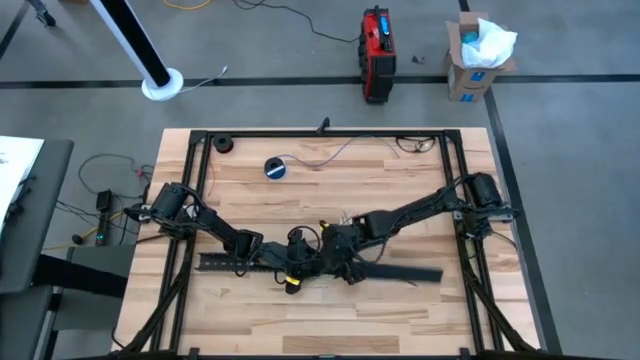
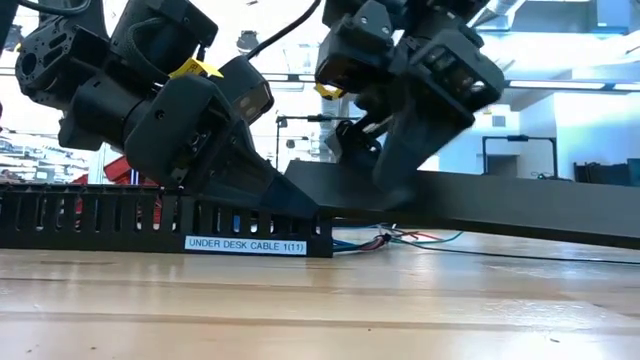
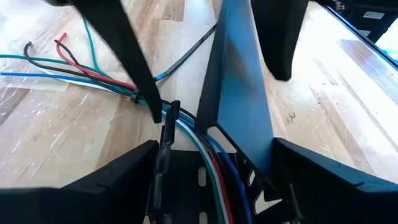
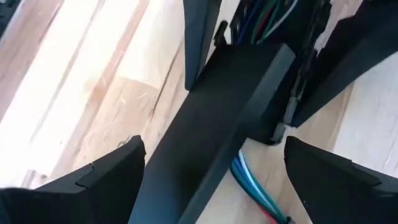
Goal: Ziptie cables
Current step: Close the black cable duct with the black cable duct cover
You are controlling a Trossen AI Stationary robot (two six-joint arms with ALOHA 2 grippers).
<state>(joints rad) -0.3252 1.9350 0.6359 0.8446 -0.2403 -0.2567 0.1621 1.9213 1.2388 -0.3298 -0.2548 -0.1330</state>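
Note:
A black slotted tray (image 1: 235, 262) labelled "UNDER DESK CABLE" (image 2: 245, 245) lies near the table's middle. The cables (image 3: 68, 65), thin green, white, red, blue and black wires, run out of its right end (image 2: 385, 240) onto the wood. My left gripper (image 1: 298, 262) is at that end, shut on the tray. A flat black cover strip (image 1: 400, 272) reaches toward the right. Its near end (image 2: 330, 185) is raised over the tray's end. My right gripper (image 4: 214, 162) stands open astride this strip. My left gripper holds the tray's right end between its two fingers (image 3: 127, 177), one on each outer wall (image 3: 163, 163), slanting down from the left. The tray rests flat on the table with cables lying inside it. My right gripper has the strip's edge (image 4: 149, 165) against the inner side of one finger (image 4: 106, 180). The other finger stands clear of the strip, so I cannot tell whether the strip is held.
A blue-and-black tape roll (image 1: 276, 167) sits toward the far edge, with a thin loose wire (image 1: 340, 150) beyond it. The black table frame (image 1: 200, 180) runs along the left, right and far sides. Bare wood lies near the front edge.

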